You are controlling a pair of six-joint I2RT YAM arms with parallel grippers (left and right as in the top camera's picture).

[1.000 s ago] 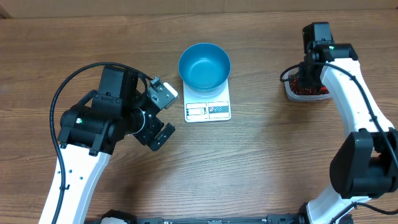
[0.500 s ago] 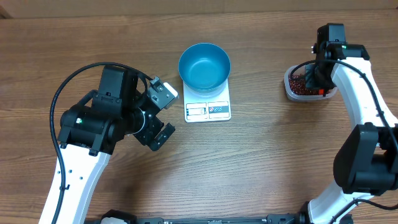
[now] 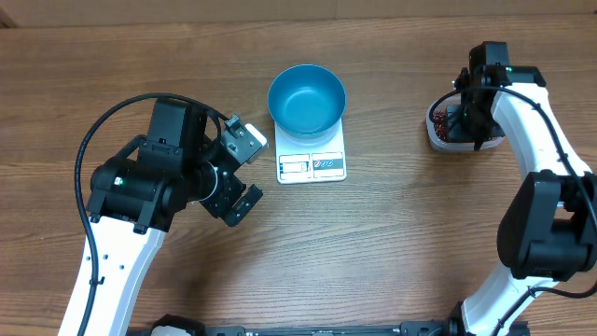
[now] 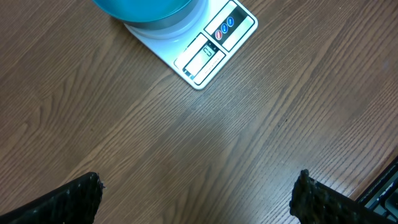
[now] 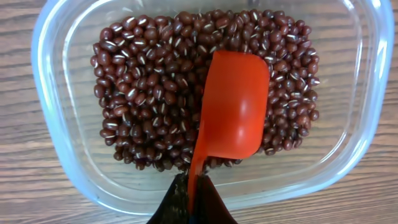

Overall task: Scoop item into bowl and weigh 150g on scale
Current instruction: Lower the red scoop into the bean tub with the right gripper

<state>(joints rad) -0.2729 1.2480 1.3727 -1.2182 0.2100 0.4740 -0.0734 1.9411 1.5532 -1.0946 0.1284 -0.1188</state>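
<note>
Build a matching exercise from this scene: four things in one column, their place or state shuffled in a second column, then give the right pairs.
Column 1
1. bowl
2. beans
3. scoop
4. left gripper

Column 2
A. handle clamped in the shut right gripper
B. open, over bare table
C. empty, standing on the scale
D. lying in the clear container

Pairs: 1-C, 2-D, 3-A, 4-B
</note>
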